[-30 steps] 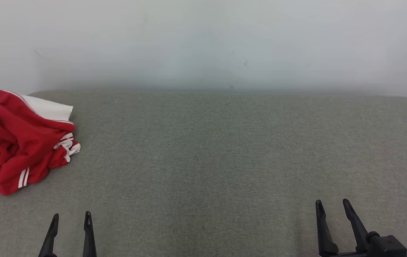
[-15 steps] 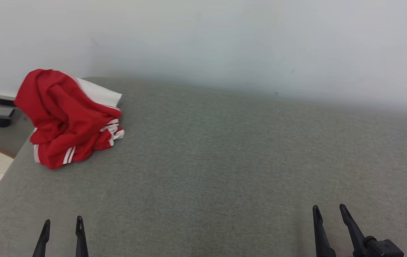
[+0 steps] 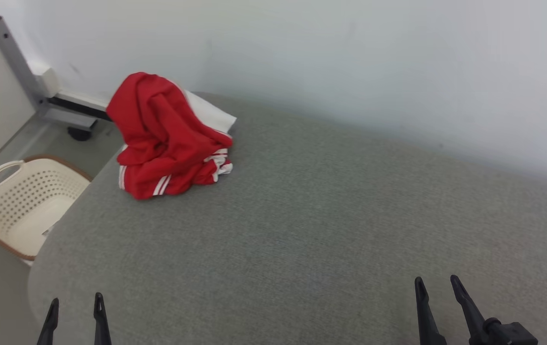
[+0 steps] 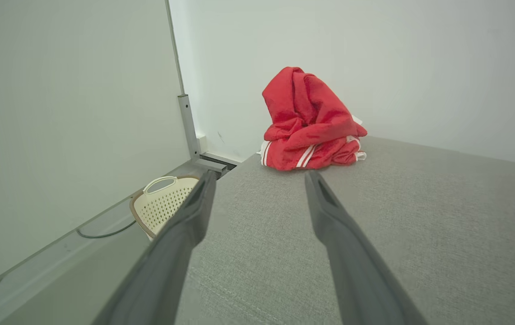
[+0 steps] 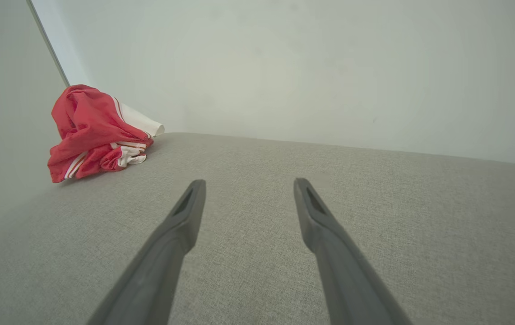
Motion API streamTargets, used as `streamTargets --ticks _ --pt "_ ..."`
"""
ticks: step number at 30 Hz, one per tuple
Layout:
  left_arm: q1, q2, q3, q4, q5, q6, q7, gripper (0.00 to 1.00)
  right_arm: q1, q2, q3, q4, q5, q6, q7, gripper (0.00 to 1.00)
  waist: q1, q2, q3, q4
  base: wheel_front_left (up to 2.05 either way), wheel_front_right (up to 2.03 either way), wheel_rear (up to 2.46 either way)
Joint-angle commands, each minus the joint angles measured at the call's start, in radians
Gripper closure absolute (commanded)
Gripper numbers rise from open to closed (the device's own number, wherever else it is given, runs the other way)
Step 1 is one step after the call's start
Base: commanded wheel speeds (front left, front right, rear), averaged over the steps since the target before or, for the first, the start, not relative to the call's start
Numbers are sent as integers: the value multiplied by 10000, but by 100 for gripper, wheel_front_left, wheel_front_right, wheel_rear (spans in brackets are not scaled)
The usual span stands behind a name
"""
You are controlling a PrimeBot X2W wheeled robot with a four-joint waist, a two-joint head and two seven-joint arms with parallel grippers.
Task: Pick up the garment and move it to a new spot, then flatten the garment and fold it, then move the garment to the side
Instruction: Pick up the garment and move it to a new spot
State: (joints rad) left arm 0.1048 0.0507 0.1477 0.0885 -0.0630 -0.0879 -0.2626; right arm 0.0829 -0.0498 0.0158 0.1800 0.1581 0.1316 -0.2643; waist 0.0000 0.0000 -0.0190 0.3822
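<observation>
Judged at the very start of the task. Crumpled red garment with white stripes and a white panel, heaped at the far left corner of the grey fabric-covered bench, right by the left edge and close to the wall. Not yet lifted, not moved to a new spot, not flattened, not folded, not set aside: every step left to do. Left hand low at the near left corner, released, fingers apart, grasping nothing, well apart from the heap. Right hand by the near edge toward the right, likewise released and empty, farther from the heap. Probably a reach toward the far left corner next, left hand the nearer one. Cream perforated laundry basket on the floor off the left edge, partly hidden by the bench edge in the head view, contents hard to make out. Grey metal post beyond the far left corner. Shirt or shorts: cannot tell. Hems, openings and underside buried in the folds. Hands cut off at the bottom of the head view, finger ends alone showing. Right edge of bench out of frame. Head view slightly blurred.
</observation>
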Motion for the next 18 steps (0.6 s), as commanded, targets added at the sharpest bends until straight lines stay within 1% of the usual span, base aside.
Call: streamTargets --ticks 1,8,18 --pt "172 -7 53 -8 -11 6 -34 0 50 -9 10 17 25 -17 -4 0 0 0 -67 488 0 0 0" --pt "174 -6 242 19 52 -71 -34 0 119 -9 115 37 95 -17 -4 0 0 0 -96 1059 0 0 0" --pt "179 -8 425 -26 -162 51 -34 0 -55 -10 254 68 13 -17 -6 0 0 0 -18 1129 0 0 0"
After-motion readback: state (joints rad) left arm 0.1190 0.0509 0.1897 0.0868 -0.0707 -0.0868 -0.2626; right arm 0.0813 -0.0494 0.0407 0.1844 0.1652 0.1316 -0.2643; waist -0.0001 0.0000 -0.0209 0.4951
